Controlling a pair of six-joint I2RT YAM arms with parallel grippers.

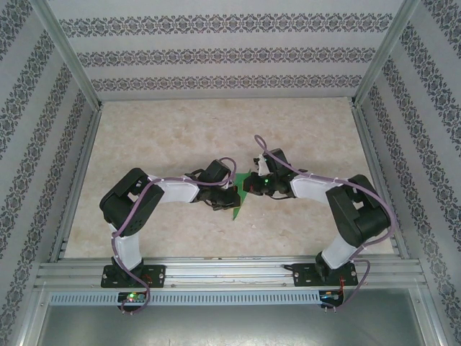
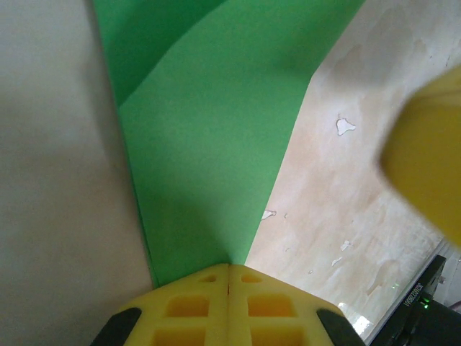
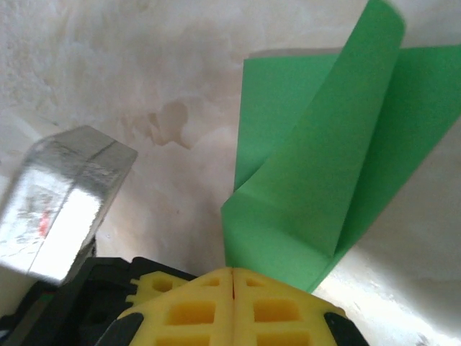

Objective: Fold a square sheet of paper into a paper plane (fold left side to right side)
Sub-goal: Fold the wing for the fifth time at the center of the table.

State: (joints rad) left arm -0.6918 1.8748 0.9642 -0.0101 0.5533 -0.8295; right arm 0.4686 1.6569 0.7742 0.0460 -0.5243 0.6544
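Note:
The bright green sheet of paper [image 1: 243, 194] lies mid-table between the two arms, folded into overlapping layers. In the left wrist view the paper [image 2: 209, 144] tapers down to my left gripper [image 2: 229, 265], whose yellow fingers are shut, seam closed, with their tips on the paper's narrow end. In the right wrist view the paper [image 3: 317, 194] has one flap standing up off the table. My right gripper [image 3: 232, 269] is shut, its tips at the paper's near edge. I cannot tell whether either gripper pinches a layer. From above, the left gripper [image 1: 232, 196] and right gripper [image 1: 253, 186] almost meet.
The tabletop [image 1: 180, 137] is pale and marble-patterned, walled by patterned panels with metal rails [image 1: 230, 270] along the near edge. A blurred yellow finger of the other arm [image 2: 425, 158] is close on the right in the left wrist view. A grey block [image 3: 57, 209] shows at left in the right wrist view.

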